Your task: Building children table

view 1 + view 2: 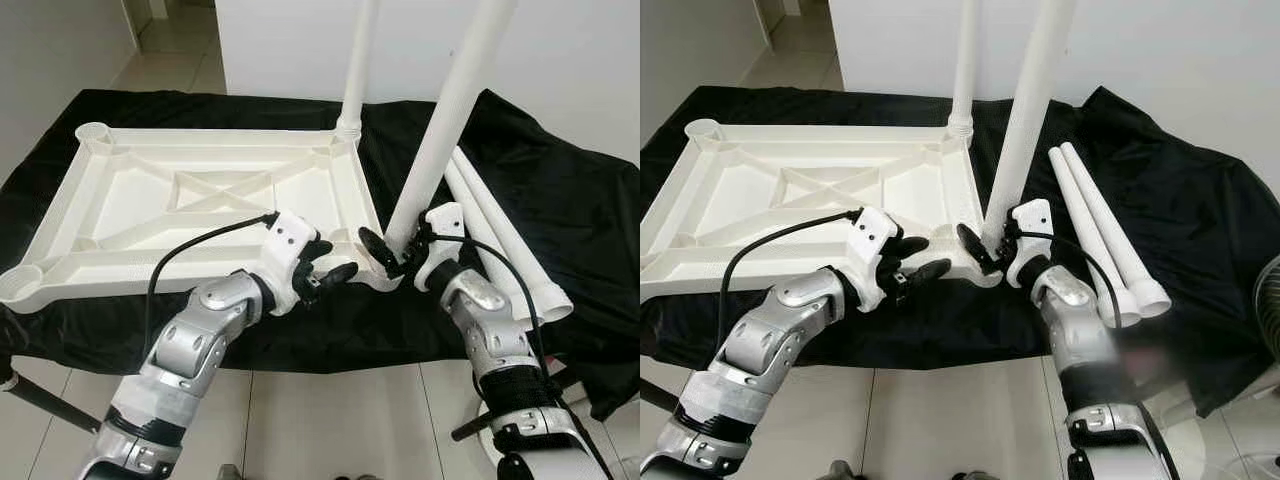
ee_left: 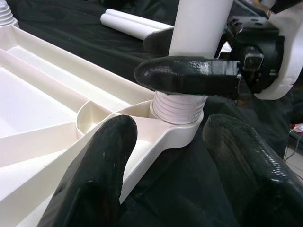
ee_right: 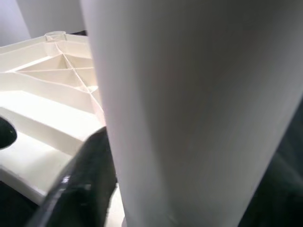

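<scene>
On the black-draped table [image 1: 560,200]:
Tabletop: the white plastic tabletop [image 1: 200,200] lies upside down, ribs and cross-bracing facing up, round sockets at its corners.
Far leg: one white leg [image 1: 357,70] stands upright in the far right corner socket.
Near leg: a second white leg [image 1: 440,130] sits with its threaded end in the near right corner socket [image 2: 177,118], leaning a little (not plumb).
Right tool: the right tool [image 1: 392,250] is open around the near leg just above the socket, one black finger [image 2: 189,75] lying across it.
Left tool: the left tool [image 1: 325,262] is spread open beside that corner, gripping nothing.
Spare legs: two more legs [image 1: 1100,225] lie side by side on the cloth, right of the tabletop.
</scene>
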Motion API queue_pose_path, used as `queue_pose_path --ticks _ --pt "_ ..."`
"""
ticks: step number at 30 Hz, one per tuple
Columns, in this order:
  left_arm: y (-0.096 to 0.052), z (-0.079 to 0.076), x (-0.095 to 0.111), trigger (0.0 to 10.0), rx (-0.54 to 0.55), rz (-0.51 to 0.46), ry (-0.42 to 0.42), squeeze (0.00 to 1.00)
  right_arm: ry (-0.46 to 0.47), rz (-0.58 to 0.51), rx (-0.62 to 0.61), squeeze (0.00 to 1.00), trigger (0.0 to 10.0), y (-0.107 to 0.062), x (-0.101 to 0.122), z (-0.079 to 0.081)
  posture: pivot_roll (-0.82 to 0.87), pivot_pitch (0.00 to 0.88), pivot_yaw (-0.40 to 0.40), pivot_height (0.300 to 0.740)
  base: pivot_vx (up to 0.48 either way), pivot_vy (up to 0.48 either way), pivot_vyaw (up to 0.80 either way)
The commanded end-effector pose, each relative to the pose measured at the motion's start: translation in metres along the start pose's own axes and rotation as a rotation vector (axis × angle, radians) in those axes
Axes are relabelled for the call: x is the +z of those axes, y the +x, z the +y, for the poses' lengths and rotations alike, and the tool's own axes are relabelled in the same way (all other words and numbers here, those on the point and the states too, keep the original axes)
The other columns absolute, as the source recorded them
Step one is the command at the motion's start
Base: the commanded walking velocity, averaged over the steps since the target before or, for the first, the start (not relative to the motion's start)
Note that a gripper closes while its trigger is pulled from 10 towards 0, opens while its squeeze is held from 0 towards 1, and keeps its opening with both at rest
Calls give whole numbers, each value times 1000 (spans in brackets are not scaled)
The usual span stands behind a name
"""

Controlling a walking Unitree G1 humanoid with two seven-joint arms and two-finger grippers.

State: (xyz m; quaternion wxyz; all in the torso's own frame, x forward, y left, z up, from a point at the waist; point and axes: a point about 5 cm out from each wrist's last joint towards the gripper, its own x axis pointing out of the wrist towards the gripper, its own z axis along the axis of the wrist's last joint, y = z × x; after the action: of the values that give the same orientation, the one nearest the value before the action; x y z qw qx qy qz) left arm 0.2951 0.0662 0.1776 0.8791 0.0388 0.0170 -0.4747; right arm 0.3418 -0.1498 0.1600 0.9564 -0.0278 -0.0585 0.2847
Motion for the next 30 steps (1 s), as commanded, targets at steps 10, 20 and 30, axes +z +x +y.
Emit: queue_pose_path --ticks 10,20,30 --pt "1 -2 -2 10000 0 10 7 0 -14 52 -23 0 0 -4 -15 -5 0 66 -38 740 0 0 0" --pt "1 -3 -4 10000 4 14 -2 0 125 47 -261 0 10000 -4 -20 4 -6 69 -35 740 0 0 0" --pt "1 -2 -5 10000 9 14 -7 0 229 -3 -543 0 10000 -5 -14 25 -5 72 -42 740 0 0 0"
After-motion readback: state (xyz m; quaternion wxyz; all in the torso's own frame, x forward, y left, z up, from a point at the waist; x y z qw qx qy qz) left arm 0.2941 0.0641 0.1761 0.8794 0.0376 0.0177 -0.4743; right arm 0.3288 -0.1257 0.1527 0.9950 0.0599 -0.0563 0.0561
